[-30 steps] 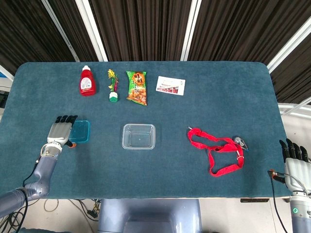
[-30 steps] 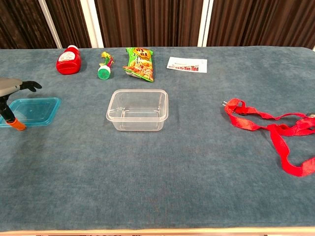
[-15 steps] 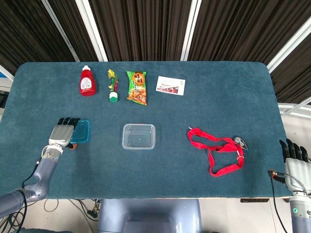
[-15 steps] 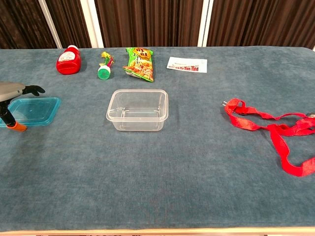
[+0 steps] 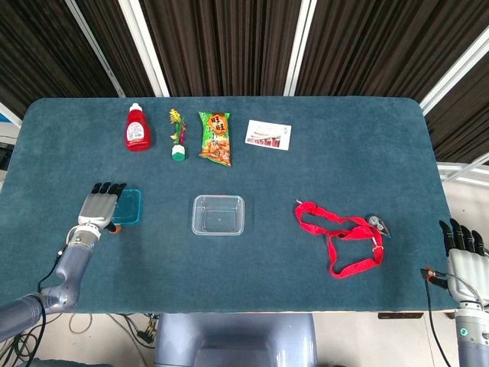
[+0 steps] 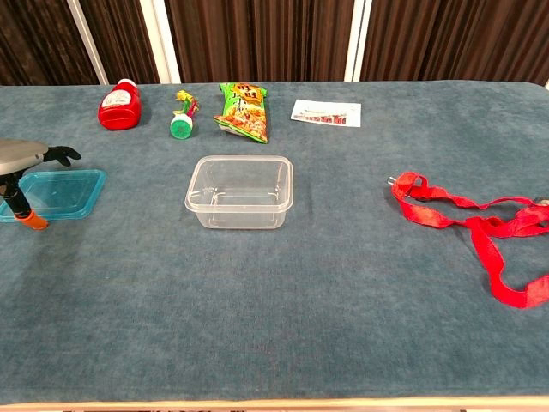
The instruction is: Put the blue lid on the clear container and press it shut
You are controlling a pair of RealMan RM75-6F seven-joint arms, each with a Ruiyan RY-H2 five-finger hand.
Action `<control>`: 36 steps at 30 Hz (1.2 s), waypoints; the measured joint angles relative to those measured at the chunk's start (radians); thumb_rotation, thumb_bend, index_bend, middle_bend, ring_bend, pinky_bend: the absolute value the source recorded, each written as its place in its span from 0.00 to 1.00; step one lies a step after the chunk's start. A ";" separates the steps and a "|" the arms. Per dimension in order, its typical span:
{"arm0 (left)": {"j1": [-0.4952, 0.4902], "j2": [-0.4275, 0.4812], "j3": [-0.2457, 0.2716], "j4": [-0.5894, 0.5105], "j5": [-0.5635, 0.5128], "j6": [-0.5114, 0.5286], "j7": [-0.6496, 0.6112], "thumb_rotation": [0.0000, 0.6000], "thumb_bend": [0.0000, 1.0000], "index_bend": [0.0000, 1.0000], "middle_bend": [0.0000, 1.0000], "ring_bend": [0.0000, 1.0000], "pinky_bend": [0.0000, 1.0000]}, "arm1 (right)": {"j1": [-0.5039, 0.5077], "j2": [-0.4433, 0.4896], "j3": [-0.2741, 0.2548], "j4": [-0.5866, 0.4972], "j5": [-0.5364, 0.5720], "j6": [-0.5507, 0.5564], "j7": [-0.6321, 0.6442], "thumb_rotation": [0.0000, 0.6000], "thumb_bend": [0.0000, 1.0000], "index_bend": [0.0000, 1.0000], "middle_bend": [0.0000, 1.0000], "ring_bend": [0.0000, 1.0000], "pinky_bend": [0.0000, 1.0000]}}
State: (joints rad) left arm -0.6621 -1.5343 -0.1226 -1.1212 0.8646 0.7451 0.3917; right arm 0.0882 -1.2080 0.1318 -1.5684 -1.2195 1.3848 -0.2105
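Observation:
The blue lid (image 5: 130, 206) (image 6: 58, 192) lies flat on the table at the left. My left hand (image 5: 98, 207) (image 6: 24, 158) rests at the lid's left edge, fingers stretched out. Its orange-tipped thumb (image 6: 31, 221) points down at the lid's front left corner. The hand holds nothing. The clear container (image 5: 218, 215) (image 6: 240, 190) stands open and empty in the middle of the table, well to the right of the lid. My right hand (image 5: 461, 253) stays off the table's right front corner, fingers straight and apart; the chest view does not show it.
Along the far edge lie a red ketchup bottle (image 5: 137, 128), a small green-capped toy (image 5: 178, 134), a green snack bag (image 5: 215, 138) and a white card (image 5: 268, 134). A red strap (image 5: 341, 237) with a metal clip lies right of the container.
My left hand has shifted slightly at the lid's left edge. The lid, the container and my right hand have not moved.

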 measured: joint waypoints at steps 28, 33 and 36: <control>-0.065 0.052 0.003 -0.020 -0.063 -0.108 -0.061 1.00 0.00 0.02 0.06 0.00 0.00 | 0.001 -0.011 -0.001 -0.008 0.013 0.000 -0.021 1.00 0.28 0.03 0.00 0.00 0.00; -0.074 0.048 0.013 -0.008 -0.070 -0.119 -0.062 1.00 0.01 0.03 0.16 0.00 0.00 | 0.001 -0.010 0.001 -0.011 0.020 -0.001 -0.026 1.00 0.28 0.03 0.00 0.00 0.00; -0.076 0.044 0.016 -0.005 -0.072 -0.116 -0.063 1.00 0.01 0.06 0.23 0.00 0.00 | 0.001 -0.010 0.001 -0.013 0.024 -0.002 -0.030 1.00 0.28 0.03 0.00 0.00 0.00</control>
State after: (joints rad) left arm -0.7383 -1.4901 -0.1065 -1.1265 0.7930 0.6287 0.3286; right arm 0.0891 -1.2183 0.1331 -1.5810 -1.1950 1.3824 -0.2402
